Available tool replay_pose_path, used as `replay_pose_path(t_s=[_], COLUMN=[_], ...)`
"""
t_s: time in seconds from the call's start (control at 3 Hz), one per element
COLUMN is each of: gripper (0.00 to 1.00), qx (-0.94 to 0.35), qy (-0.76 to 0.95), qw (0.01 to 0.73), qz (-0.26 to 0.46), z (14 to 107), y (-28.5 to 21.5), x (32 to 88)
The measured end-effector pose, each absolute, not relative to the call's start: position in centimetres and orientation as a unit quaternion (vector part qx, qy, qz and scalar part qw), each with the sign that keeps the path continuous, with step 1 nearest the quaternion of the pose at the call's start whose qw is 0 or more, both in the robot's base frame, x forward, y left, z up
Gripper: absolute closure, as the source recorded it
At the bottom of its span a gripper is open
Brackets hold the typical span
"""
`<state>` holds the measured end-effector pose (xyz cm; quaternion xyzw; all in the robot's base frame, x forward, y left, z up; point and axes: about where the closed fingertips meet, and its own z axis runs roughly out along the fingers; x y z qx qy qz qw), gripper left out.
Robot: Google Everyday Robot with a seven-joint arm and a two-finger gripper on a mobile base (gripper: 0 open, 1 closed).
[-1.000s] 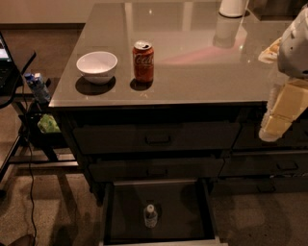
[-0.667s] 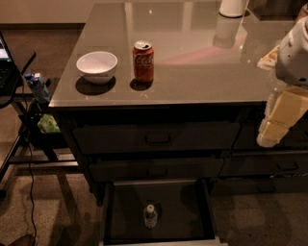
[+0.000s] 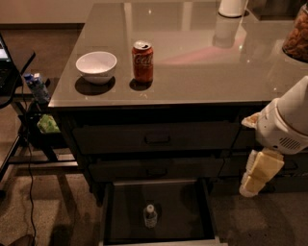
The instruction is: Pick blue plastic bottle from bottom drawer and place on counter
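Note:
The blue plastic bottle (image 3: 150,215), small and clear with a white cap, stands upright on the dark floor of the open bottom drawer (image 3: 159,239) at the bottom centre. The counter (image 3: 202,72) is the glossy grey-beige top above the dark drawers. My gripper (image 3: 258,174) hangs at the right edge, just above counter height. It is well to the right of the bottle and above it, apart from it. Its pale fingers point down.
A red Coca-Cola can (image 3: 143,61) and a white bowl (image 3: 96,66) stand on the counter's left part. A white cylinder (image 3: 232,7) stands at the back. A black side table (image 3: 14,72) with a small blue carton (image 3: 36,85) and cables is on the left.
My arm and gripper have dropped lower along the cabinet's right side, from well above counter height to just above it. The bottle, can and bowl have not moved.

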<state>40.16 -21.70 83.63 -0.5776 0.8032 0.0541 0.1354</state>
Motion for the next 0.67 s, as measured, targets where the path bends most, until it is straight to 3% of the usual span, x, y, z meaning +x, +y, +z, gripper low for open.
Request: replay_pose_path(t_s=[0.67], gripper=[0.00], qx=[-0.577], qy=[0.803], qw=[0.134], qz=[0.067], z=[82.4], y=[-21.4], x=[39.9])
